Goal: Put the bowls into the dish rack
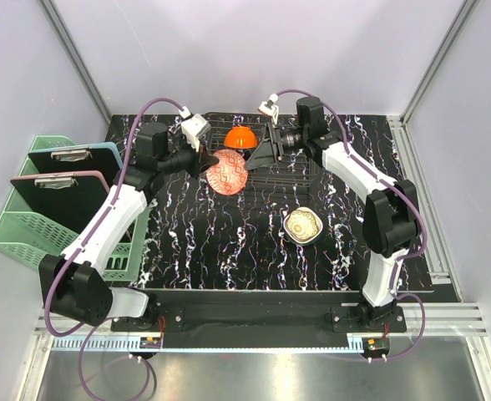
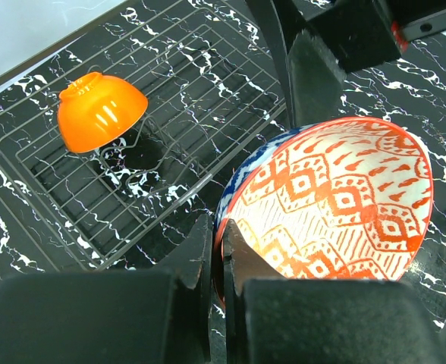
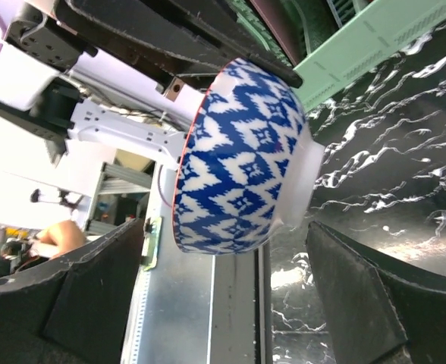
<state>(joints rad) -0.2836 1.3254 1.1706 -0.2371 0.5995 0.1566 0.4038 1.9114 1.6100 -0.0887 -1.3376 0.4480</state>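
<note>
My left gripper [image 1: 205, 160] is shut on the rim of a bowl [image 1: 227, 171] that is red-patterned inside [image 2: 337, 205] and blue-and-white outside [image 3: 242, 159]. It holds the bowl tilted on edge above the front left of the dark wire dish rack [image 1: 291, 171]. My right gripper [image 1: 260, 154] is open, with its fingers on either side of the bowl's blue base and apart from it [image 3: 223, 303]. An orange bowl [image 1: 240, 136] stands on its edge in the rack [image 2: 48, 174], and shows in the left wrist view [image 2: 102, 112]. A cream bowl with a yellow floral inside [image 1: 304, 225] sits upright on the table.
A mint-green slatted basket [image 1: 28, 225] with two clipboards [image 1: 58, 180] stands at the table's left edge; it also shows in the right wrist view [image 3: 375, 38]. The black marbled table [image 1: 220, 242] is walled at the left, back and right.
</note>
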